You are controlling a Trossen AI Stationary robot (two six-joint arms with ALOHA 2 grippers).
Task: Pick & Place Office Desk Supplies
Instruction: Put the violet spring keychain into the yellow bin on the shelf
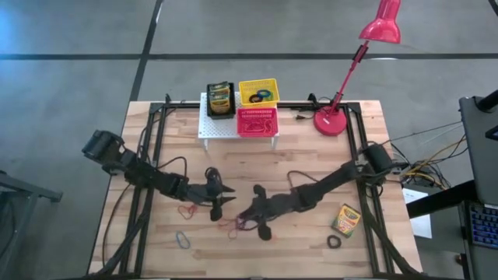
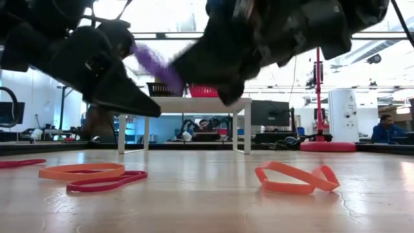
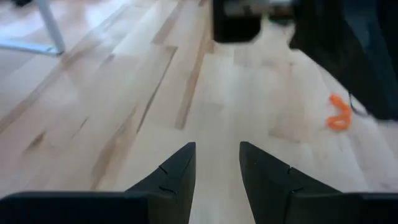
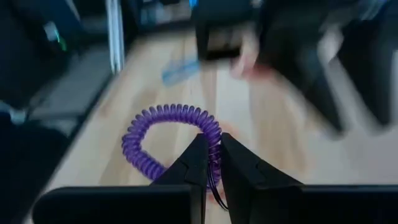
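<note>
1. The step in hand looks like the lift after a pick — the right gripper (image 4: 213, 163) has its fingers pinched on a purple coil loop (image 4: 155, 137), which hangs off the table between the two arms in the low view, near the front middle of the table.
2. The left gripper (image 3: 217, 171) hovers just beside the right one over bare wood, fingers parted, nothing between them.
3. The next move, as I judge it, calls for carrying the coil to the back of the table, to the yellow basket (image 1: 257, 92) or the pink basket (image 1: 257, 121) on the white rack (image 1: 207, 127) — keeping clear of the left arm and the red lamp (image 1: 330, 120).
4. Other loops wait on the table: an orange loop (image 2: 81, 171) and a red loop (image 2: 107, 182) touching it, and a twisted orange band (image 2: 296, 178).
5. Writing: the crayon box (image 1: 345, 220) at the front right and the one by the baskets carry print, but it is too small to read.
</note>
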